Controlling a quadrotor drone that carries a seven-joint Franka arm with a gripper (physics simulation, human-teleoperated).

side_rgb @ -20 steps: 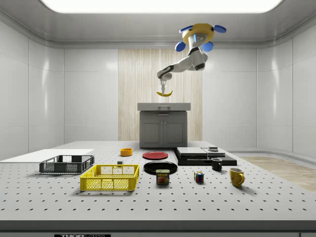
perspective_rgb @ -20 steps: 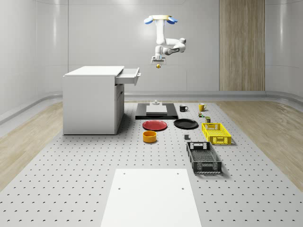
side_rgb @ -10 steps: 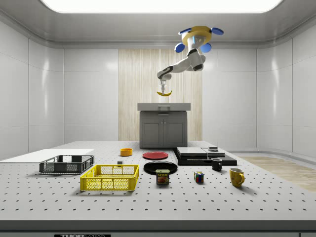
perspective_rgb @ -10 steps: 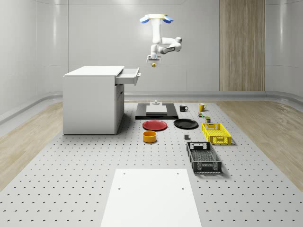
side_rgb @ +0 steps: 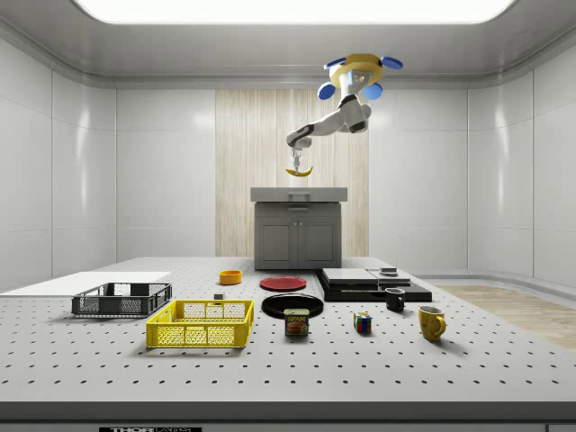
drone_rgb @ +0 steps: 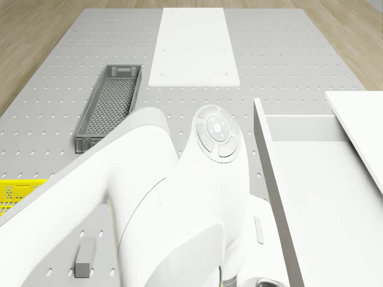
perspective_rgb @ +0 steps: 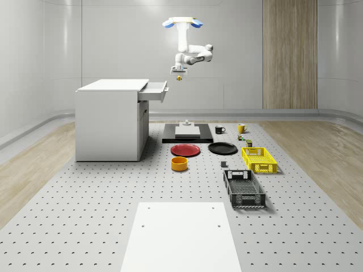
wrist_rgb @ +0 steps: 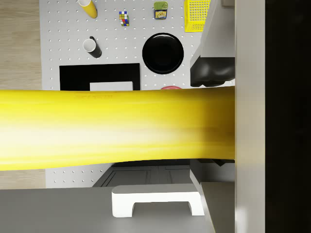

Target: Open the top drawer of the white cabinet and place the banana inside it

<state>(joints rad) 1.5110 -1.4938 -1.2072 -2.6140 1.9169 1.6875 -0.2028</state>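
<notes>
My pincer (perspective_rgb: 179, 75) is clamped on the banana (perspective_rgb: 179, 78), at two o'clock from the white cabinet's (perspective_rgb: 109, 119) open top drawer (perspective_rgb: 154, 90); my drone (perspective_rgb: 184, 23) hovers above.

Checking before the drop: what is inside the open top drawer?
The drawer looks bare where the drone view sees it. Its back part is covered by the cabinet top.

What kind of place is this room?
Probably a simulated robotics test room: a perforated platform, a white cabinet, household props such as a yellow crate, and a drone hovering indoors.
</notes>
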